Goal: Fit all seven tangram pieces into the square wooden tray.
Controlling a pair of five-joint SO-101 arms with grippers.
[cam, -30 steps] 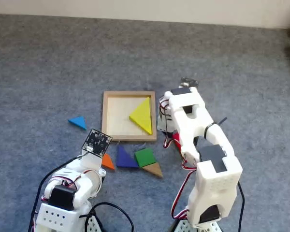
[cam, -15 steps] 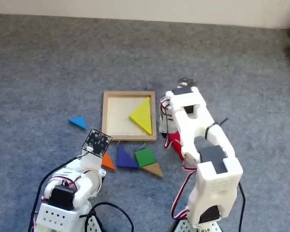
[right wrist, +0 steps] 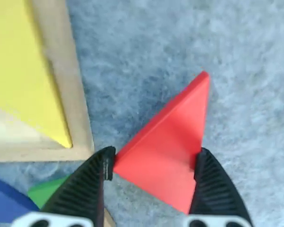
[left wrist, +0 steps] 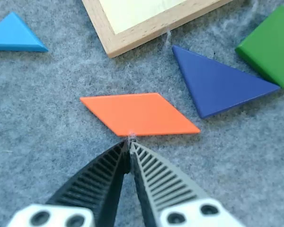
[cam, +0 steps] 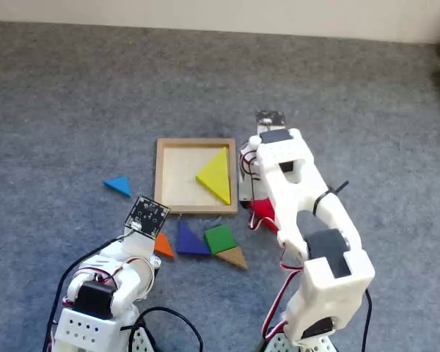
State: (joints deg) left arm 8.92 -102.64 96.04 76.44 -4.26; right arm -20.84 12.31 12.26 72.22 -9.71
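The tabletop [cam: 73, 88] is viewed from above by a fixed camera. Close downward views are given from each wrist. The wooden tray's [cam: 159, 176] rim is shared by all three.

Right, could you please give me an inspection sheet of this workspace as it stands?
Surface: grey carpet.
Job's things: yellow triangle inside the wooden tray; light blue triangle, orange parallelogram, dark blue triangle, green square, brown triangle and red triangle lie outside it.
Clutter: a brown, box-like object partly in view at the upper right edge of the high view.
Grippers: left gripper shut, tips at the orange parallelogram's edge; right gripper closed on the red triangle.
Cables: wires run along the arms; black cable loops near the bases.
Surroundings: pale wall beyond the carpet.
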